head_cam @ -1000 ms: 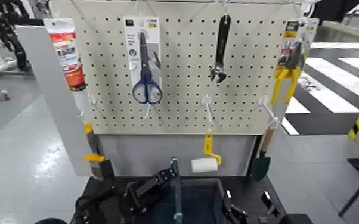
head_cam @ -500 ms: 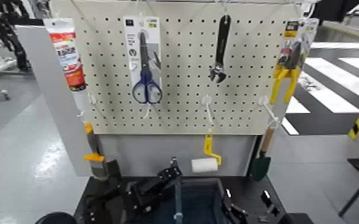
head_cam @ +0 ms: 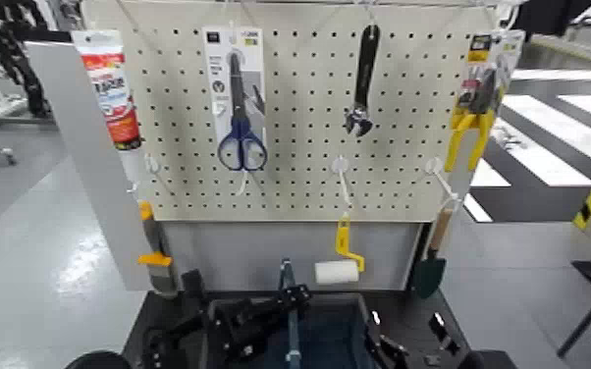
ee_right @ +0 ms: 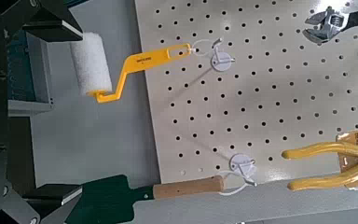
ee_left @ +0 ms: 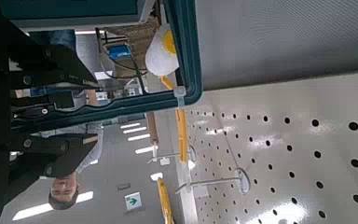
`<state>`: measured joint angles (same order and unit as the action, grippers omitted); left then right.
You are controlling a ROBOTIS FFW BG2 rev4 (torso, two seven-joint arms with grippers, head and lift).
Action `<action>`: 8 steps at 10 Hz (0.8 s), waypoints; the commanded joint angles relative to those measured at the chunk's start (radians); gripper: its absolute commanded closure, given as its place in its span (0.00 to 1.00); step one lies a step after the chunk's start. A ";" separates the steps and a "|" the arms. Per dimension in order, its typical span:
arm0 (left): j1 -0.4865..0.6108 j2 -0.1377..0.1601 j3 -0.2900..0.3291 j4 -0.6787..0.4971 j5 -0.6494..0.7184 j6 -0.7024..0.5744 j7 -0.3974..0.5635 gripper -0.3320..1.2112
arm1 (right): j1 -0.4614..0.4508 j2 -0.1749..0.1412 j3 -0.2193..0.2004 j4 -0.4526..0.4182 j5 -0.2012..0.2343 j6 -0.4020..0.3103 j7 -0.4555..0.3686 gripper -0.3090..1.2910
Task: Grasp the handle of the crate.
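Note:
The dark blue-grey crate [head_cam: 344, 334] sits at the bottom middle of the head view. Its handle [head_cam: 289, 312] stands up as a thin upright strip over its middle. My left gripper [head_cam: 295, 294] reaches in from the left and is at the handle near its top. In the left wrist view the handle bar [ee_left: 140, 105] runs between the spread fingers [ee_left: 56, 70] of the left gripper [ee_left: 98, 110], beside the crate rim [ee_left: 194, 56]. My right gripper [head_cam: 390, 348] is low at the crate's right side, open and empty [ee_right: 37, 107].
A yellow-handled paint roller [head_cam: 337, 272] hangs just behind the crate. The pegboard [head_cam: 299, 177] carries scissors [head_cam: 241, 98], a wrench [head_cam: 363, 83], pliers [head_cam: 476, 108], a tube [head_cam: 111, 88] and a trowel [head_cam: 432, 260]. A person [ee_left: 65, 191] shows in the left wrist view.
My left gripper has swung right and dropped a little, from left of the handle to right at it. The right arm has not moved.

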<state>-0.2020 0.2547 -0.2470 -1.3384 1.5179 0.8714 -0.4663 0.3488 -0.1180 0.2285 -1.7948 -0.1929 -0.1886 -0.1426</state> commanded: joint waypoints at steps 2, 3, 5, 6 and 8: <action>0.004 -0.003 -0.012 0.013 0.016 0.001 -0.005 0.98 | 0.001 0.000 0.000 0.002 -0.005 0.000 0.000 0.29; 0.007 -0.006 -0.012 0.015 0.022 0.001 -0.005 0.98 | 0.001 0.000 0.000 0.002 -0.007 0.000 0.000 0.29; 0.012 -0.008 -0.015 0.011 0.028 0.001 -0.008 0.98 | 0.001 0.000 0.000 0.003 -0.010 0.000 0.000 0.29; 0.013 -0.008 -0.020 0.005 0.031 0.004 -0.011 0.98 | 0.001 0.001 0.000 0.003 -0.011 0.001 0.000 0.29; 0.019 -0.006 -0.032 -0.021 0.053 0.021 -0.012 0.98 | 0.002 0.001 -0.001 0.003 -0.011 0.001 0.000 0.29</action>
<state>-0.1857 0.2479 -0.2750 -1.3492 1.5641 0.8889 -0.4783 0.3511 -0.1166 0.2275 -1.7917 -0.2040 -0.1871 -0.1426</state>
